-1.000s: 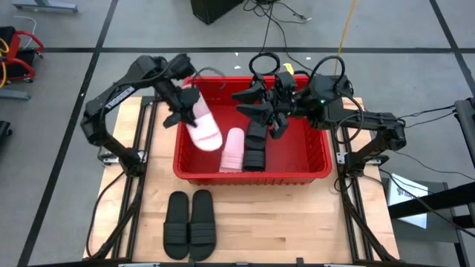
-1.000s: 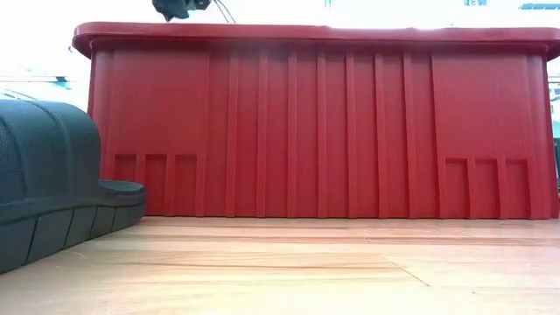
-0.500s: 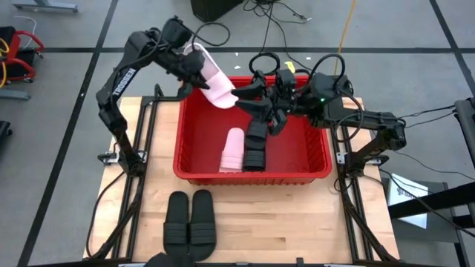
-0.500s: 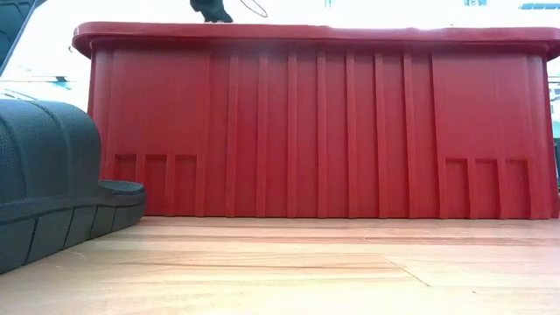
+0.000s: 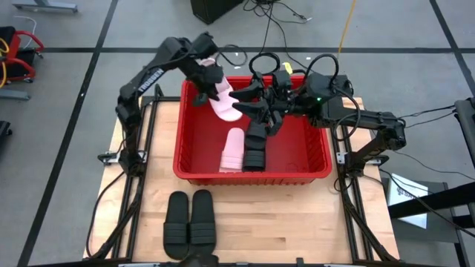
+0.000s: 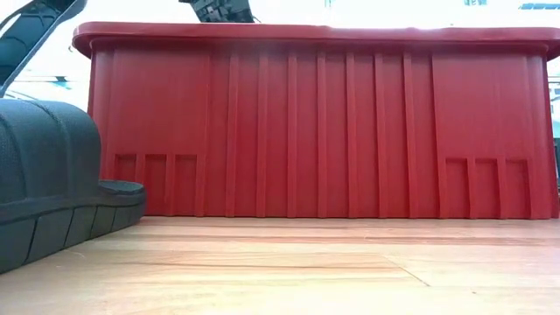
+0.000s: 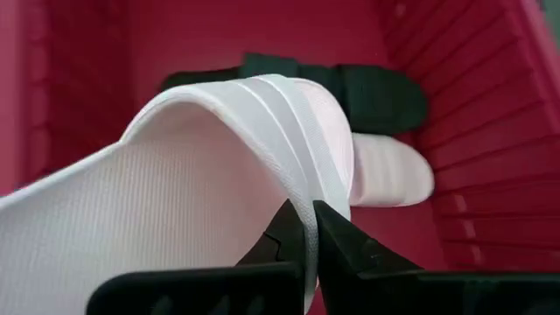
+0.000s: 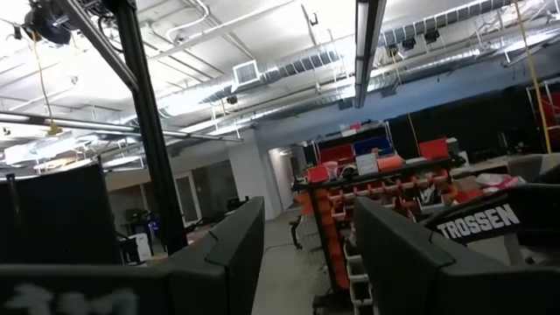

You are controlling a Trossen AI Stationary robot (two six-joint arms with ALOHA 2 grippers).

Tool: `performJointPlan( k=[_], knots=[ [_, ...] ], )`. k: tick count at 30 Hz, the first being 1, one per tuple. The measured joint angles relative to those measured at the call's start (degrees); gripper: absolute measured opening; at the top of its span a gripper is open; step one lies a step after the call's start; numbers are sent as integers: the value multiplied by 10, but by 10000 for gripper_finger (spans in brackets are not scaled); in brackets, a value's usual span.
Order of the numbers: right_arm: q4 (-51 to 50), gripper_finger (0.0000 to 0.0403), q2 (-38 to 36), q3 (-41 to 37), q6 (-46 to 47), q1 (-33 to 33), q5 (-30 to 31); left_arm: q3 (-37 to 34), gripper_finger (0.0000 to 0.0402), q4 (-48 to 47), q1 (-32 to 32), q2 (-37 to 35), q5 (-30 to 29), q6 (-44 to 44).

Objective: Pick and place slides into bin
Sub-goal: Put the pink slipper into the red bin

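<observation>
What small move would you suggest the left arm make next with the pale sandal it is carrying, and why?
Probably lower a little, then open. The left end effector is shut on the pale slide, which hangs over the red bin, above the slides already inside, so release should drop it in.

A light wooden table stood on a grey floor marked with dark lines. Black and yellow cables trailed across the floor behind it. Shelving with orange bins, apparently storage racks, occupied the room beyond, under ceiling ducts.
</observation>
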Motion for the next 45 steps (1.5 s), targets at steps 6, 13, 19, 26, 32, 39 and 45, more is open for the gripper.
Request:
performJointPlan(
  k=[6, 13, 19, 26, 32, 39, 45],
  knots=[
    [-5, 167, 0, 0, -3, 0, -20, 0, 12, 1, -45, 32, 10, -2],
    [-8, 167, 0, 0, -2, 0, -48, 0, 7, 1, -78, 63, -4, 0],
    [-12, 167, 0, 0, 0, 4, -61, -16, 11, 1, -82, 67, -4, 4],
    [-16, 167, 0, 0, -1, 12, -61, -83, 13, 0, -78, 68, -5, 10],
    [-18, 167, 0, 0, 1, 15, -61, -137, 4, 5, -79, 68, -5, 24],
    [-30, 167, 0, 0, 0, 21, -61, -165, 17, 23, -79, 68, -5, 21],
    [-36, 167, 0, 0, 0, 23, -61, -165, 4, 33, -78, 68, -18, 24]
  ],
)
